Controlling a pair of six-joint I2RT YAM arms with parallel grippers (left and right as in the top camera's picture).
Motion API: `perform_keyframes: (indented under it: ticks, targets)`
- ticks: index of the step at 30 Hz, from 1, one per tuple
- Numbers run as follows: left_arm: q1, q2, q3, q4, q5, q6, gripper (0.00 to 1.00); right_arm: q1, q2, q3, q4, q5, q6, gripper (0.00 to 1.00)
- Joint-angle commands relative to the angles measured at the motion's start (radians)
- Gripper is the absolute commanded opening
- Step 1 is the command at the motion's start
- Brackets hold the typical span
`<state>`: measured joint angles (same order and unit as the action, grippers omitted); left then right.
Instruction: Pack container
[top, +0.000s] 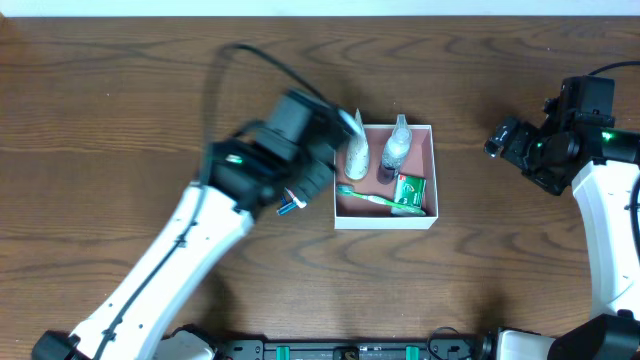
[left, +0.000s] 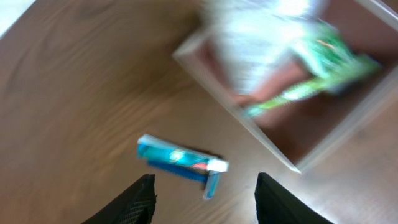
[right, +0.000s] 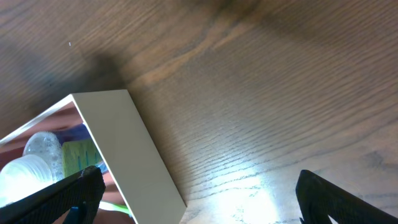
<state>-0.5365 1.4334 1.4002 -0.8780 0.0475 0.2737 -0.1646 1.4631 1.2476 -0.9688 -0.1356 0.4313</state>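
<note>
The container (top: 424, 176), a shallow white box with a pink-brown inside, sits mid-table. It holds two small clear bottles (top: 396, 152), a green toothbrush (top: 372, 198) and a green packet (top: 411, 190). One bottle (top: 355, 152) leans at its left rim. A blue toothpaste tube (top: 291, 205) lies on the table left of the box. In the left wrist view, my left gripper (left: 205, 200) is open and empty well above the tube (left: 181, 161), with the box rim (left: 249, 124) beyond, blurred. My right gripper (right: 208, 199) is open and empty beside the box's right wall (right: 130, 149).
The brown wooden table (top: 120, 110) runs all round the box. The left arm (top: 180, 260) crosses from the bottom left towards the box. The right arm (top: 600, 220) stands at the right edge, with its gripper (top: 505, 140) right of the box.
</note>
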Motion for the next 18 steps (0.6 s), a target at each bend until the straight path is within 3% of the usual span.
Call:
perform_keyframes:
  ticks: [1,5,8,18]
  targets:
    - [0.123,0.054,-0.07,0.038,-0.06,-0.372,0.52,-0.006,-0.005,0.001,0.001,-0.004,-0.017,0.99]
    - [0.234,0.171,-0.166,0.142,-0.06,-0.647,0.53,-0.006,-0.005,0.001,0.0,-0.004,-0.017,0.99]
    - [0.28,0.267,-0.184,0.161,-0.059,-0.781,0.53,-0.006,-0.005,0.001,0.0,-0.005,-0.017,0.99]
    - [0.297,0.445,-0.185,0.207,-0.032,-0.894,0.52,-0.006,-0.005,0.001,0.0,-0.015,-0.017,0.99]
